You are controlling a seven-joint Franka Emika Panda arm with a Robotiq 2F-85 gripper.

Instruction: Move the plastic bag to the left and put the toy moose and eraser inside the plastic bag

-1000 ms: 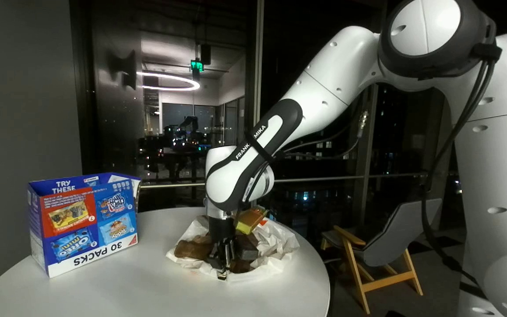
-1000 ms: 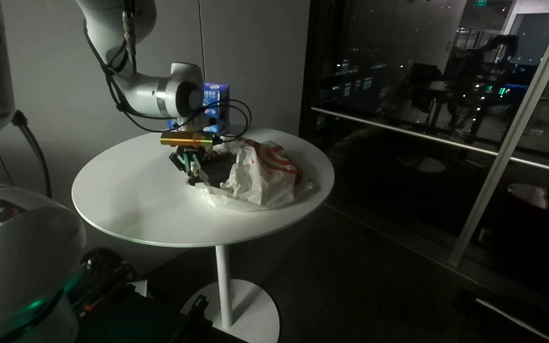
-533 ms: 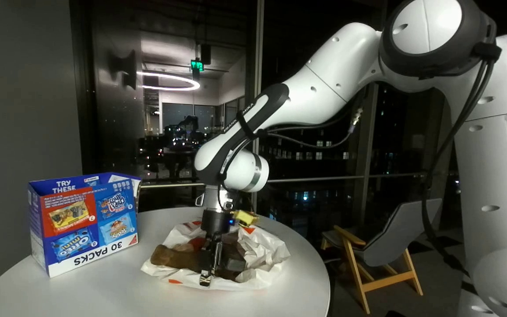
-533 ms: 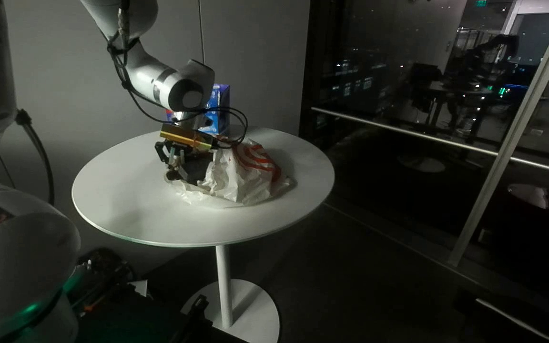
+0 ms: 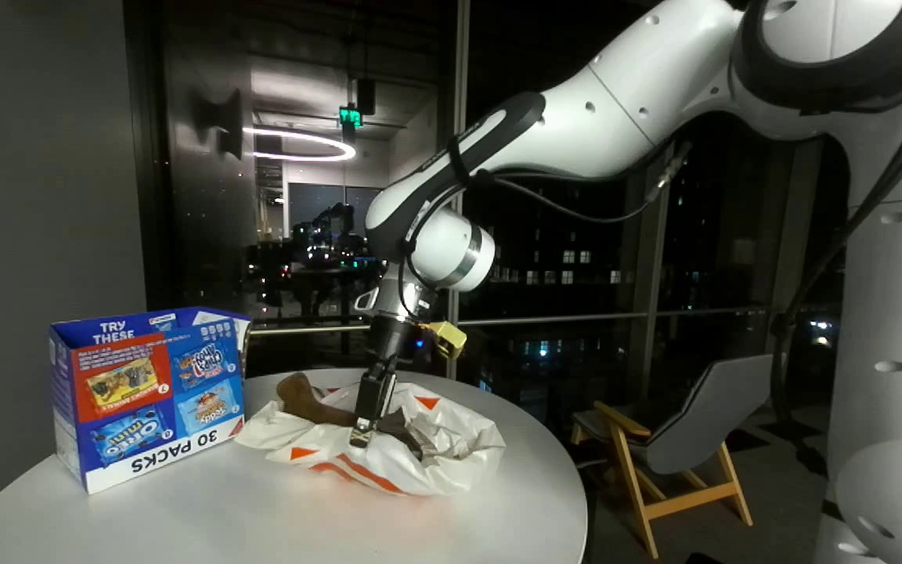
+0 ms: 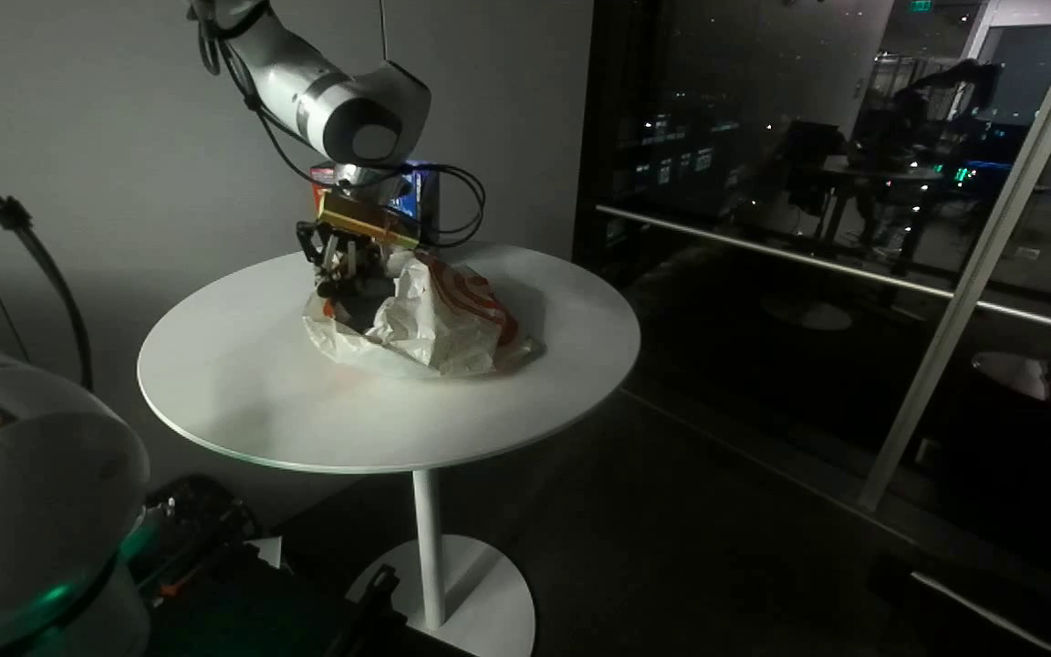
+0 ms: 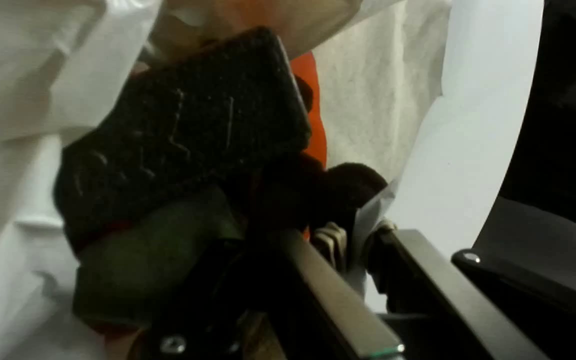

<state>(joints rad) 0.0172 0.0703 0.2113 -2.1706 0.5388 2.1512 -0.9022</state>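
I have the claw (image 7: 358, 245) pinching the rim of the white plastic bag (image 6: 421, 328), a thin edge of it caught between the tips. Bag lies crumpled on the round table (image 6: 352, 424), blue carton (image 5: 149, 399) just beside it (touching or not, I cannot tell from here). Toy moose (image 5: 306, 403) in the bag's mouth, one brown limb angled up above the rim. Dark eraser (image 7: 183, 135) also in the bag, one end under a fold of plastic.

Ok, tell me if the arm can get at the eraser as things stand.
Probably not yet: the claw seems to pinch the edge of the plastic bag and would need to release first. The eraser lies close by, dark face mostly uncovered, one corner under a fold.
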